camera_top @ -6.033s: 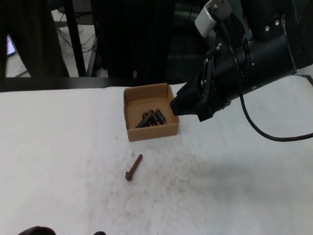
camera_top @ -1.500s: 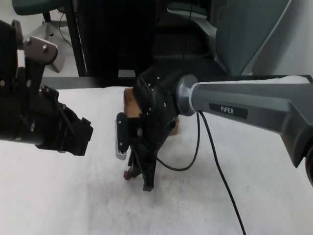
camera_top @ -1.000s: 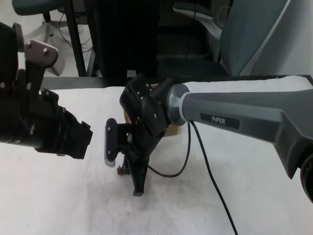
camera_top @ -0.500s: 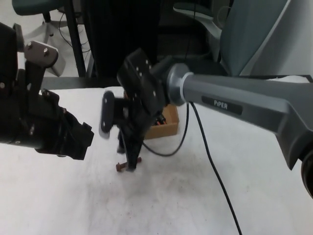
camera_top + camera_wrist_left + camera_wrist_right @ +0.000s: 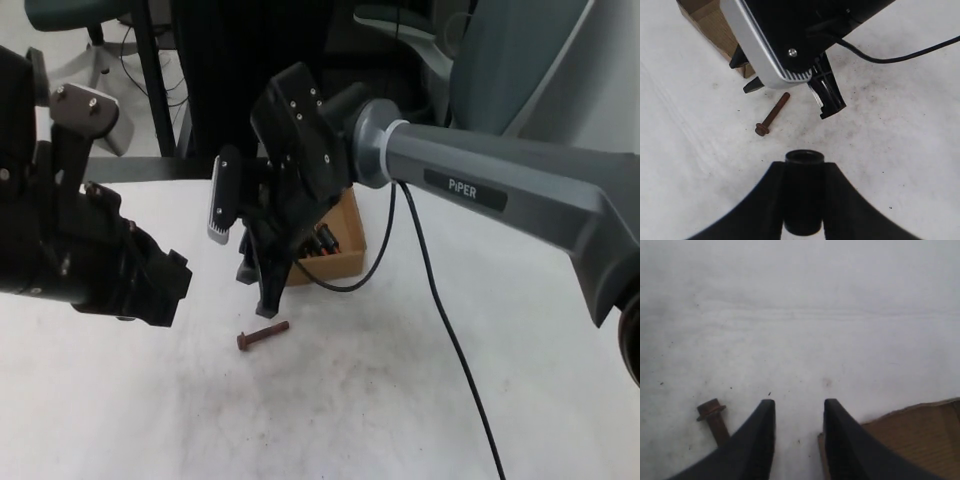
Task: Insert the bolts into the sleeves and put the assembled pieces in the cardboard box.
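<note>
A rusty bolt (image 5: 262, 334) lies flat on the white bench, also seen in the left wrist view (image 5: 772, 114). My right gripper (image 5: 258, 292) hangs just above and behind it, pointing down and open with nothing between its fingers (image 5: 762, 440). The bolt's head (image 5: 711, 415) lies beside one finger. My left gripper (image 5: 804, 169) is shut on a black sleeve (image 5: 803, 210), held upright with its bore facing the camera. The left arm (image 5: 90, 250) stands to the left of the bolt. The cardboard box (image 5: 345, 235) holds several assembled pieces and is partly hidden behind the right arm.
A black cable (image 5: 440, 330) trails from the right arm across the bench. The box corner (image 5: 905, 440) sits close to the right gripper. Bare white bench lies in front of and to the right of the bolt.
My right gripper has lifted off the bolt and drawn back toward the box. The bolt stays on the bench, turned from its earlier slant. The left arm has held still with the sleeve.
</note>
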Controlling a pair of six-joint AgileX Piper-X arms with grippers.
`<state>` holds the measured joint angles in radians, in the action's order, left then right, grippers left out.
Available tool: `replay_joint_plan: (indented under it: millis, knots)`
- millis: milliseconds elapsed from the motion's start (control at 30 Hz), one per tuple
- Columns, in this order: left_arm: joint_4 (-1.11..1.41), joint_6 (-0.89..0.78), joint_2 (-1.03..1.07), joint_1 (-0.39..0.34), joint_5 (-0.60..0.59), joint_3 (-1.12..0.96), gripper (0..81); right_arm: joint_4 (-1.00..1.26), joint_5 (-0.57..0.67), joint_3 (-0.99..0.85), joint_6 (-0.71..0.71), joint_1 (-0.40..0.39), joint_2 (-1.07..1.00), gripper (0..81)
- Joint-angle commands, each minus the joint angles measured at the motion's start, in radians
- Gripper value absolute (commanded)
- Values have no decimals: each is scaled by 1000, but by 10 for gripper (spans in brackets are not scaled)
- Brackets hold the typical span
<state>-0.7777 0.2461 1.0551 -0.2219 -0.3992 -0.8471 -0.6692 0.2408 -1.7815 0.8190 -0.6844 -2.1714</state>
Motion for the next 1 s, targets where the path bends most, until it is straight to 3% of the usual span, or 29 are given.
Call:
replay_joint_plan:
  millis: [0, 600, 967]
  knots:
    - [11, 0, -14, 2, -7, -11, 3, -15, 28, -9, -28, 8, -7, 298]
    - [11, 0, -14, 2, -7, -11, 3, -138, 130, -9, -41, -4, -57, 291]
    - [11, 0, -14, 2, -7, -11, 3, -127, 132, -9, -41, -15, -71, 291]
